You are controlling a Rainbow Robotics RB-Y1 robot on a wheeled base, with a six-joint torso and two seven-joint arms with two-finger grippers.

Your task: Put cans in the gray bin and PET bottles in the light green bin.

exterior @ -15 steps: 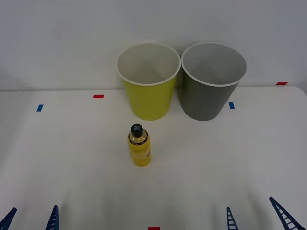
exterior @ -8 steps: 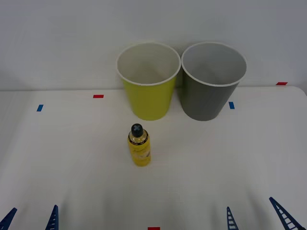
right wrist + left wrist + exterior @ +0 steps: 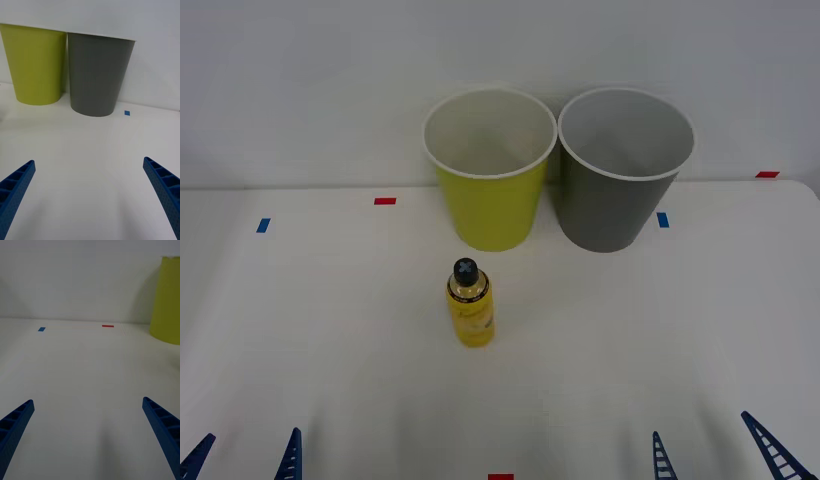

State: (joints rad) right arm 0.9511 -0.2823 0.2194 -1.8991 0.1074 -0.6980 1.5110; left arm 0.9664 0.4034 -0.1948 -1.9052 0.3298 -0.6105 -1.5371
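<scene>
The bottle [image 3: 470, 304] is standing upright mid-counter [image 3: 330, 330], near the green bin [image 3: 489, 170] and gray bin [image 3: 620, 170] at the far edge. Both the left gripper [image 3: 245, 456] and right gripper [image 3: 715, 450] are waiting at the near edge, jaws spread wide and holding nothing.

Even, soft overhead light on my feed, bright white table [image 3: 330, 330] with no hard glare. Faint shadows only: a gray smudge on the wall at 9 o'clock of the light green bin [image 3: 490, 170], a dim patch between it and the gray bin [image 3: 620, 170]. PET bottle [image 3: 469, 303] casts almost nothing. Front view slightly soft, mild vignette toward corners. Left wrist view: wall darkens at 10 o'clock, a vague shadow on the table at 6 o'clock. Blue fingertips [image 3: 15, 187] close up look soft at the edges
</scene>
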